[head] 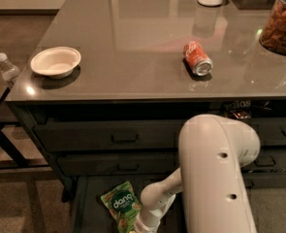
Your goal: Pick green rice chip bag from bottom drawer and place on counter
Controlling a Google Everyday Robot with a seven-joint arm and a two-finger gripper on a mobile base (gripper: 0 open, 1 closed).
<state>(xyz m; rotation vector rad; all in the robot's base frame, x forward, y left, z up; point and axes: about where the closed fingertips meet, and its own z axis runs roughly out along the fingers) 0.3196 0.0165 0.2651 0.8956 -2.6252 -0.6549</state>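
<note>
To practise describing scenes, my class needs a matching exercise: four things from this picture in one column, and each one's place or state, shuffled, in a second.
Things
1. bag
2. can
3. bowl
4. gripper

Places or states
A. upright, at the counter's left end
B. flat on the bottom drawer's floor
C. low in the drawer, beside the bag
D. on its side on the counter

Pairs: 1-B, 2-D, 3-A, 4-C

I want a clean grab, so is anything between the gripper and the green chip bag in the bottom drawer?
Nothing visible stands between them. The gripper sits low in the open bottom drawer, at the picture's lower edge, right beside the green rice chip bag lying on the drawer floor.
</note>
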